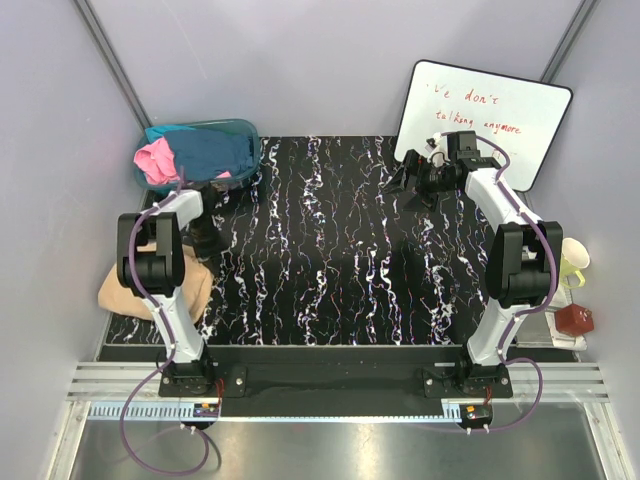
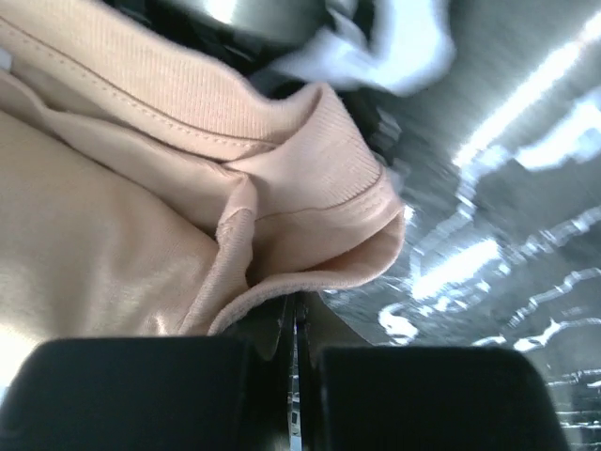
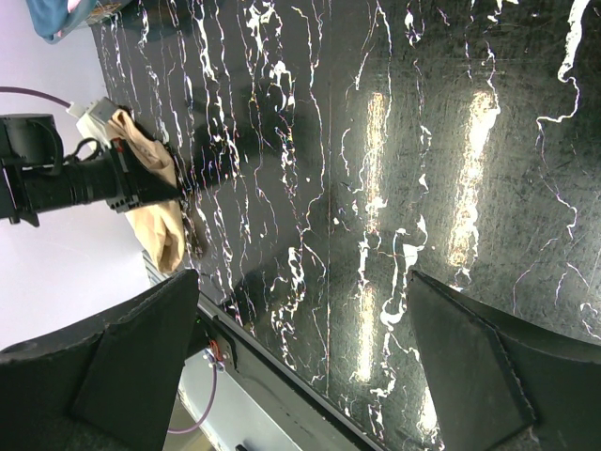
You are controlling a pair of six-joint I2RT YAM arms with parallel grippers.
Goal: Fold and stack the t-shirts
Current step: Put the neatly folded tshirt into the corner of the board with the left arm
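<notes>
left gripper (image 2: 293, 324) clamped tight on a hem fold of the tan t-shirt (image 2: 122, 244), pads almost touching, cloth bunched just ahead of them. tan t-shirt lies crumpled at the left edge of the black marbled table (image 1: 330, 260), partly under the left arm. right gripper (image 3: 302, 282) spread wide, nothing between the fingers, hovers over bare table at the far right, near the whiteboard (image 1: 490, 110). pink t-shirt (image 1: 155, 160) and teal t-shirt (image 1: 215, 148) heaped together in the see-through tub (image 1: 255, 150) at the far left corner, apart from the tan one.
</notes>
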